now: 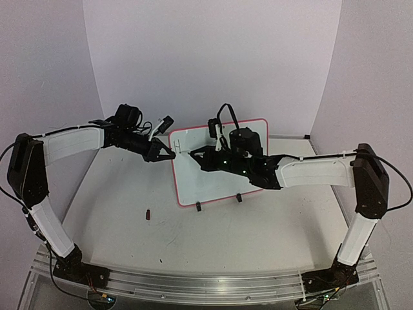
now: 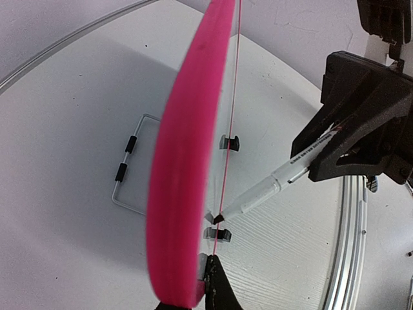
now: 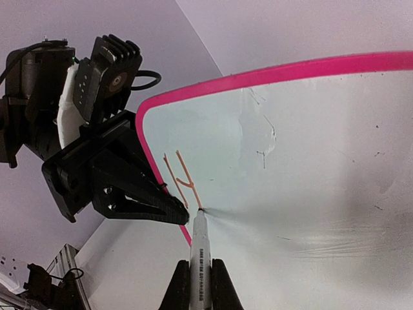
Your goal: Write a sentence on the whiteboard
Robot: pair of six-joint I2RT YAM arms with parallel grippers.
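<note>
The whiteboard (image 1: 222, 171) stands tilted on two black feet at mid-table, its pink rim (image 3: 258, 76) running along the top in the right wrist view. My left gripper (image 1: 164, 154) is shut on the board's left edge; the left wrist view shows that rim (image 2: 187, 161) as a blurred band beside one black finger (image 2: 221, 284). My right gripper (image 3: 200, 268) is shut on a white marker (image 3: 201, 248) whose tip touches the board. Of the sentence, only an "H" (image 3: 181, 179) shows, just above the tip. The same marker (image 2: 277, 184) crosses the left wrist view.
A small dark cap-like piece (image 1: 149, 214) lies on the table, front left of the board. A wire stand (image 2: 129, 161) sits behind the board. An aluminium rail (image 1: 193, 284) runs along the near edge, and white walls close off the back and sides.
</note>
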